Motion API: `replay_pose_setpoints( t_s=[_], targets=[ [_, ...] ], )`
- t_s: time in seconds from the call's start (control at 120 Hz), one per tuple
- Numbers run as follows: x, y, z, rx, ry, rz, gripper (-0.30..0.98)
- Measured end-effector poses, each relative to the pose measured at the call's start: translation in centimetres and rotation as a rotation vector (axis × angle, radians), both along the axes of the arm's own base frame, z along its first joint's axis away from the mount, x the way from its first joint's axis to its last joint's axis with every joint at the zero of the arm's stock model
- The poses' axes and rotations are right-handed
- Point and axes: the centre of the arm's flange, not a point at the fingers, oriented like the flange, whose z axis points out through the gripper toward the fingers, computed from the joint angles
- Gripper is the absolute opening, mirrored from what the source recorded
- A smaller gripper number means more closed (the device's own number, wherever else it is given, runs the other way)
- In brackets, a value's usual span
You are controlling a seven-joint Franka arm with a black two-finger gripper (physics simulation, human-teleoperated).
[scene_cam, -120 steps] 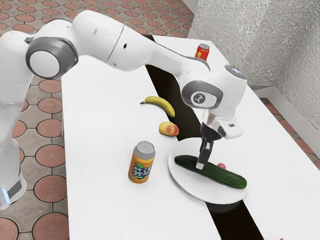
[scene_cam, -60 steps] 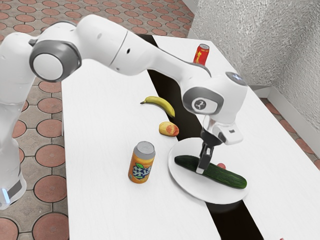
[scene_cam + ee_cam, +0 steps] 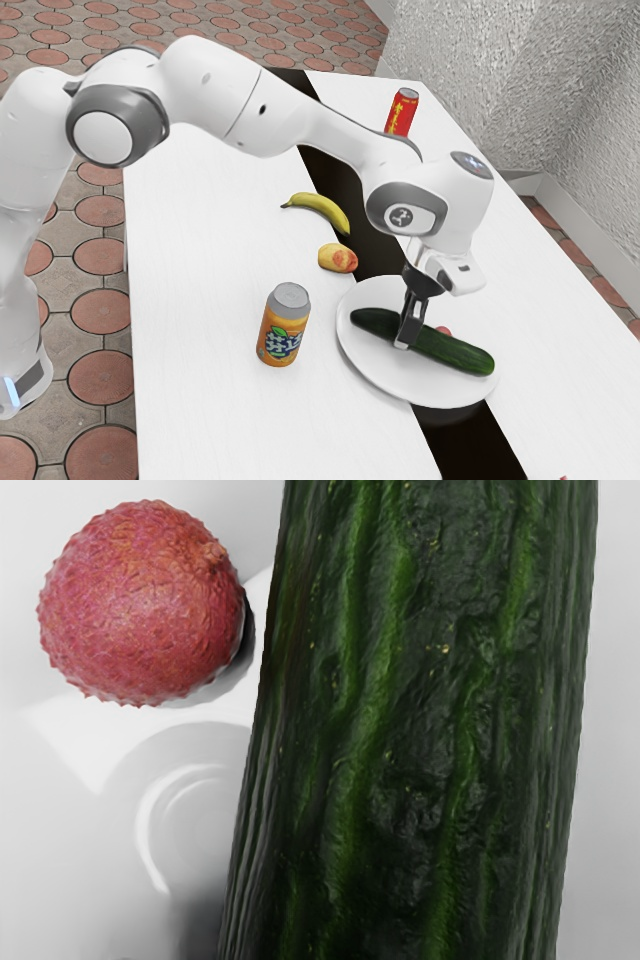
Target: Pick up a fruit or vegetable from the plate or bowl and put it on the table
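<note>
My gripper (image 3: 410, 330) reaches down over the cucumber (image 3: 455, 353), left of its middle in the exterior view, shut on it. One finger lies against its near side; the far finger is mostly hidden. The dark green cucumber lies across the white plate (image 3: 370, 365). A small reddish lychee-like fruit (image 3: 443, 331) sits on the plate, partly hidden behind it. In the wrist view the cucumber (image 3: 420, 700) is large under my hand, with the bumpy red fruit (image 3: 142, 602) beside it, apart from it, on the plate (image 3: 60, 810).
On the white table (image 3: 200, 400) stand an orange soda can (image 3: 283, 325), left of the plate in the exterior view, and a red can (image 3: 401, 112) farther back. A mango-like fruit (image 3: 338, 258) and a banana (image 3: 320, 208) lie beyond the orange can.
My hand has come down slightly and shifted a little toward the exterior view's right. The cucumber has moved very slightly the same way. The other things stand as before.
</note>
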Motion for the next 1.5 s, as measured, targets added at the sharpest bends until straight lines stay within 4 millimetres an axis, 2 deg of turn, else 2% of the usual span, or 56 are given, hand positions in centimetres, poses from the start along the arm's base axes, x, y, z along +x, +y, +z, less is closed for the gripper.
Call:
replay_pose_setpoints(
  t_s=[0.192, 0.442, 0.517, 0.65, 0.783, 0.892, 1.083, 1.25, 1.5],
  targets=[
    [0.2, -0.1, 0.7, 0.003, -0.013, -0.003, 0.31],
    [0.5, -0.9, 6.6, 0.039, -0.078, -0.036, 0.27],
    [0.7, 0.0, 7.8, 0.062, -0.091, -0.031, 0.27],
    [0.7, 2.6, 9.7, 0.102, -0.112, 0.0, 0.27],
    [0.3, 3.7, 12.4, 0.128, -0.139, 0.013, 0.27],
    [0.7, 7.8, 13.6, 0.163, -0.142, 0.078, 0.27],
    [0.5, 14.0, 14.7, 0.206, -0.132, 0.184, 0.27],
    [0.3, 18.6, 14.8, 0.228, -0.116, 0.265, 0.27],
    [-0.8, 27.9, 13.9, 0.244, -0.074, 0.414, 0.27]
  ],
)
